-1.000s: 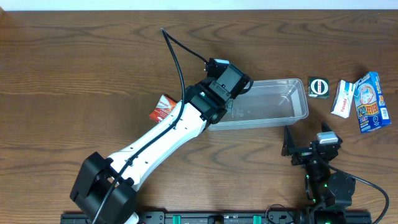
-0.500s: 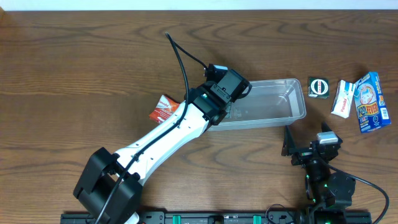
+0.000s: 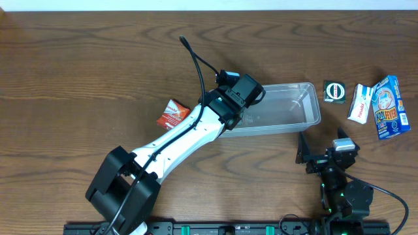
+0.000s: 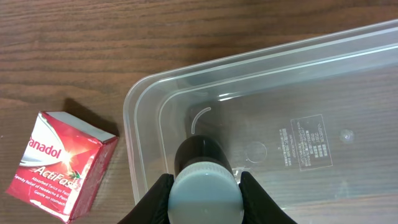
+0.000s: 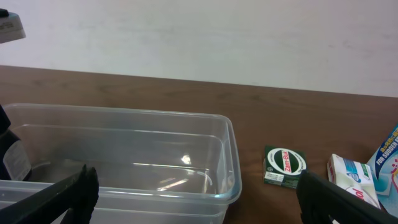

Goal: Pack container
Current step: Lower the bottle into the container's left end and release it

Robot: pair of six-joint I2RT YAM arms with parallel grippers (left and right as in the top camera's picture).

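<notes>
The clear container (image 3: pixel 307 111) lies at the middle right of the table; it also shows in the left wrist view (image 4: pixel 323 68) and the right wrist view (image 5: pixel 155 186). My left gripper (image 3: pixel 245 104) is over the container's left end, shut on a dark bottle with a pale cap (image 4: pixel 204 186), which hangs inside the left end of the bin. My right gripper (image 3: pixel 323 153) is open and empty, resting near the front edge, below the container's right end.
A red Panadol box (image 3: pixel 172 113) lies left of the container, seen also in the left wrist view (image 4: pixel 59 165). A green Zam-Buk box (image 3: pixel 335 91), a white box (image 3: pixel 360 103) and a blue box (image 3: pixel 386 108) lie right of the container.
The left arm has moved down with the bottle, over the container's left end. The right arm has not moved.
</notes>
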